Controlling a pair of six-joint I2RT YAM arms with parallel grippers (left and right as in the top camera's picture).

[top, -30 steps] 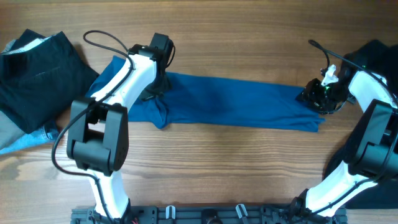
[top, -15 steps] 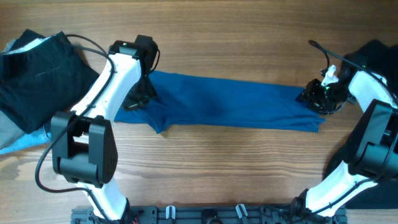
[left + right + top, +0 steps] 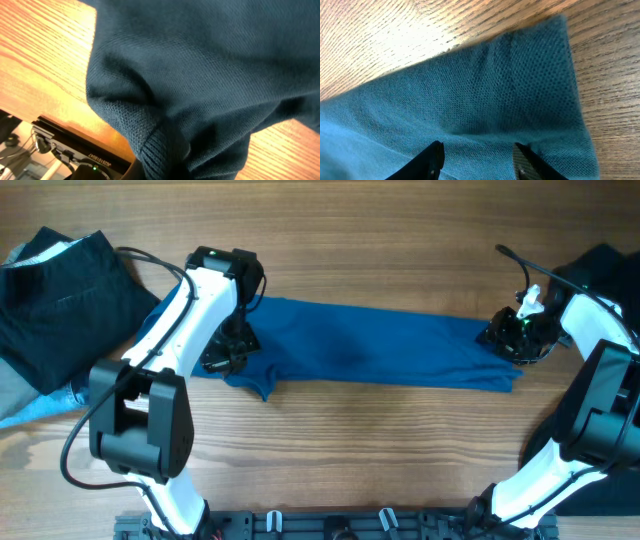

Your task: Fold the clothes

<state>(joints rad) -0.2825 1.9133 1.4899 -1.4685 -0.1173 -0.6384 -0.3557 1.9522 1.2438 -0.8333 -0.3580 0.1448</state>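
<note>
The royal-blue shirt (image 3: 370, 350) lies as a long folded strip across the middle of the table. My left gripper (image 3: 226, 348) is at its left end. In the left wrist view bunched blue fabric with a ribbed cuff (image 3: 165, 150) covers the jaws, which appear shut on it. My right gripper (image 3: 516, 335) is at the strip's right end. Its fingers (image 3: 479, 152) are spread apart over the blue cloth (image 3: 520, 90), near the hem corner. A black garment (image 3: 60, 295) lies at the far left, and another (image 3: 608, 265) at the far right.
A light-blue cloth (image 3: 40, 408) and a grey edge (image 3: 12, 388) stick out under the left black garment. A black rail (image 3: 330, 525) runs along the front edge of the wooden table (image 3: 380, 460). Cables trail from both arms.
My left arm swung left, then came back right and toward the front. The shirt's left end shifted and bunched with it. The right arm has not moved.
</note>
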